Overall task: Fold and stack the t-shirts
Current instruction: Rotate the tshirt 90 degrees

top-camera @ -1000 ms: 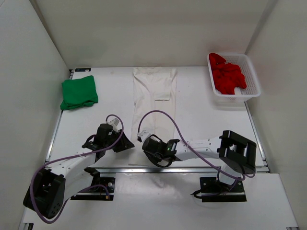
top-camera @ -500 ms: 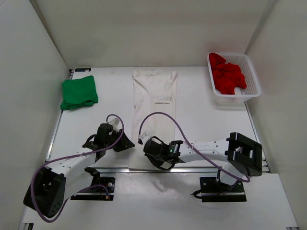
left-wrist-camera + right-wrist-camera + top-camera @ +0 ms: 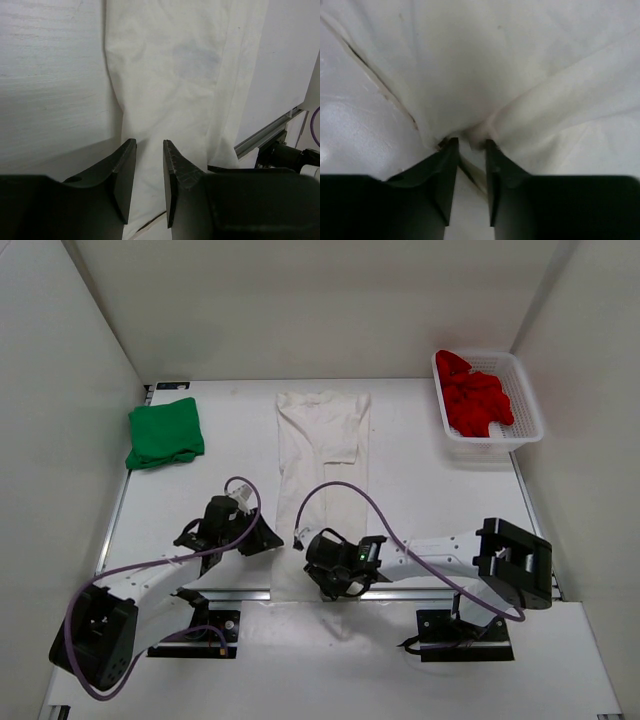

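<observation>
White-walled enclosure, white bench [image 3: 420,490]. The white t-shirt [image 3: 322,440] lay mid-bench as a narrow strip with the sleeves folded in, its long axis running from far edge to near edge. Both arms sat at its near end, so the strip stretched straight away from them. The left pincer [image 3: 149,145] was at the strip's left margin and the right pincer [image 3: 470,142] on the hem itself, the closer of the two. Left pincer was narrowly parted over the cloth, nothing between the fingers. Right pincer also showed a narrow gap, tips into cloth that puckered toward them; could not tell whether a fold was pinched. Green t-shirt [image 3: 165,432] lay folded at far left. Red t-shirt [image 3: 475,400] was heaped in the basket [image 3: 528,410] at far right.
</observation>
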Motion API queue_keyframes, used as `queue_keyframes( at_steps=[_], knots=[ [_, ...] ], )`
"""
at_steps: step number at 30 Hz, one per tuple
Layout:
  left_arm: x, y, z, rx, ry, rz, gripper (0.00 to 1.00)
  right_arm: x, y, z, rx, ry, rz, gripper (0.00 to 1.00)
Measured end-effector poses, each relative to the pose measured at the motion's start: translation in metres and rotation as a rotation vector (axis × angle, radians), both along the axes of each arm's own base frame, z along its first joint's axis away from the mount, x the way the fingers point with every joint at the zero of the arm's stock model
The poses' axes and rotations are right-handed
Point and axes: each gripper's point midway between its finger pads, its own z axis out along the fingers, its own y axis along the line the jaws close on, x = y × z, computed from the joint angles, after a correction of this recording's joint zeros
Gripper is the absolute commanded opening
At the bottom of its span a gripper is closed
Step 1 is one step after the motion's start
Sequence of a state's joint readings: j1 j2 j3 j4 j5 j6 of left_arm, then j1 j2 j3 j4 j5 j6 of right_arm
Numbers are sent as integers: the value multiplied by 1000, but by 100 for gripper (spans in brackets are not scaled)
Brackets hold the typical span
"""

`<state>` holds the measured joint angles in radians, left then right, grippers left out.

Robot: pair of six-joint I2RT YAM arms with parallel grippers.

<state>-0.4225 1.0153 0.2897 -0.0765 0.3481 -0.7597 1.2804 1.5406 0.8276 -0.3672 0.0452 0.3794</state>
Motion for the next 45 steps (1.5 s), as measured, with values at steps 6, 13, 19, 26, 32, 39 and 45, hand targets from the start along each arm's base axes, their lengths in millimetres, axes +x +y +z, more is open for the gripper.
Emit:
queue_keyframes(
  at_steps=[6, 13, 19, 26, 32, 39, 45],
  knots=[
    [19, -6, 7, 15, 3, -2, 40, 8, -8, 31, 144, 68, -57, 34],
    [56, -2, 5, 68, -11, 52, 51, 106, -57, 62, 454, 47, -429, 0],
    [104, 4, -1, 70, 16, 147, 52, 152, -96, 33, 459, 86, -617, 1],
    [226, -6, 31, 30, -104, 242, 36, 171, -88, 40, 531, 65, -611, 2],
    [303, -10, 18, 57, -118, 275, 25, 181, -78, 50, 582, 54, -595, 5],
    [261, -12, -2, 95, -66, 255, 27, 269, -69, 80, 638, -30, -648, 24],
    [225, -25, 5, 112, -80, 213, 27, 344, -99, 66, 591, -110, -790, 49]
  ],
)
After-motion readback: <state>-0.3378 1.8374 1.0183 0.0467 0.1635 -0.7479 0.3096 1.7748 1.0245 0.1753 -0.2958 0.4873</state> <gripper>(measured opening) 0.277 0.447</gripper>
